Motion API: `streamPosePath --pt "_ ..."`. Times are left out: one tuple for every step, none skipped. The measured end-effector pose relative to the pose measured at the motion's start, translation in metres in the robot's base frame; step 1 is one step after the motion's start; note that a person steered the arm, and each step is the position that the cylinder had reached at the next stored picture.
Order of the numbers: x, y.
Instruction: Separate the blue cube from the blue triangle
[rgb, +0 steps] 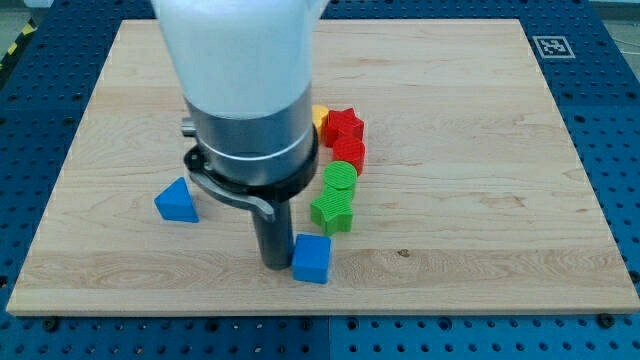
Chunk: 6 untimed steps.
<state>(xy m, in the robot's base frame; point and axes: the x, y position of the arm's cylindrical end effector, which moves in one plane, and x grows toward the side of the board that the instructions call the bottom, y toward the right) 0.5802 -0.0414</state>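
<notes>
The blue cube (311, 259) sits flat on the wooden board near its bottom edge, a little left of that edge's middle, with one flat face turned toward the bottom. The blue triangle (177, 201) lies well apart from it, farther toward the board's left edge, its point toward the top edge.

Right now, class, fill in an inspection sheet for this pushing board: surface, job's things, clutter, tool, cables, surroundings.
Surface: light wooden board, flat, on a blue perforated table.
Job's things: blue cube near the view's bottom; blue triangle apart, to the view's left.
Clutter: red star, red block, green block, green star in a column; yellow block mostly hidden by the arm.
Tool: my tip just left of the blue cube; contact unclear.
Cables: nothing seen.
Surroundings: marker tag at the board's top right corner.
</notes>
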Motion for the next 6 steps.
streamPosePath --pt "0.003 0.018" --pt "0.003 0.033" --pt "0.005 0.047" --pt "0.020 0.039" --pt "0.037 0.056" --pt "0.039 0.074"
